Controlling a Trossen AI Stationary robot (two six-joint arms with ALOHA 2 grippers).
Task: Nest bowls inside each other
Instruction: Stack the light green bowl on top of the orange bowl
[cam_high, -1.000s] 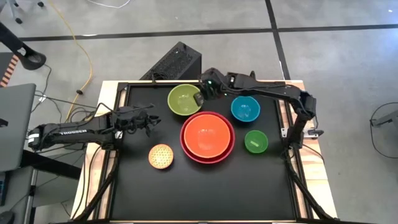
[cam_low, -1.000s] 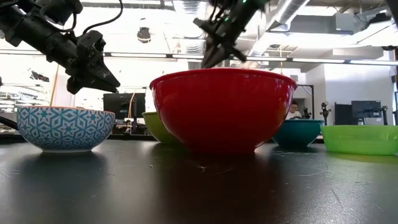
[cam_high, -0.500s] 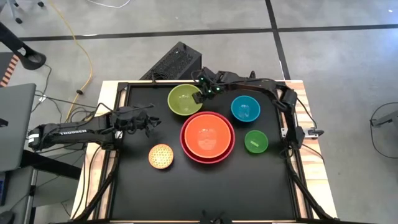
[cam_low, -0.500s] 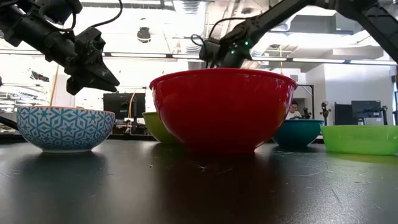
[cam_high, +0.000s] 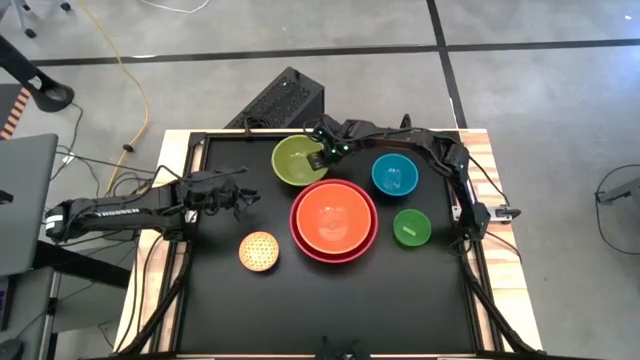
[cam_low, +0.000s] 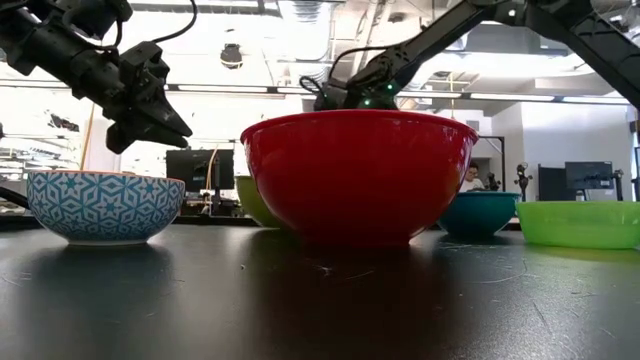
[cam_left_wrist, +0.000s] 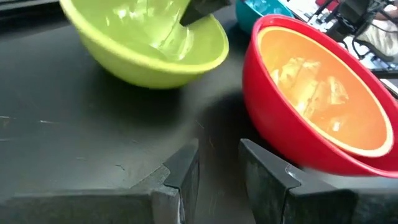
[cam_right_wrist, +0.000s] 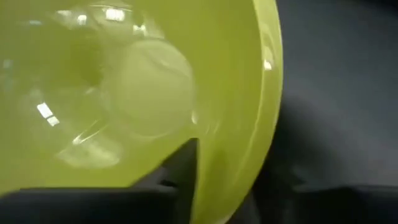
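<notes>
The orange bowl (cam_high: 334, 215) sits nested in the red bowl (cam_high: 334, 258) at mid-table. Resting on the black top around them are the lime green bowl (cam_high: 293, 160), the blue bowl (cam_high: 395, 175), the small dark green bowl (cam_high: 411, 228) and the dotted yellow bowl (cam_high: 258, 250). My right gripper (cam_high: 322, 155) is open and straddles the lime bowl's right rim, one finger inside and one outside. My left gripper (cam_high: 243, 195) hovers open and holds nothing, left of the red bowl. My right gripper comes slanting down from the table's right side onto the lime bowl's rim (cam_right_wrist: 249, 149). Its inner finger (cam_right_wrist: 180, 171) lies against the bowl's inside wall. The outer finger (cam_right_wrist: 336, 202) stands a little off the outside wall. The bowl rests on the table.
A raised black frame (cam_high: 200, 140) edges the table. The near half of the black top is bare. In the low view the red bowl (cam_low: 358, 175) hides most of the lime bowl (cam_low: 250, 200).
My right gripper has come down from above the bowls onto the lime bowl's right rim, and its arm has folded lower over the table's far right. The bowls and my left gripper have kept their places.
</notes>
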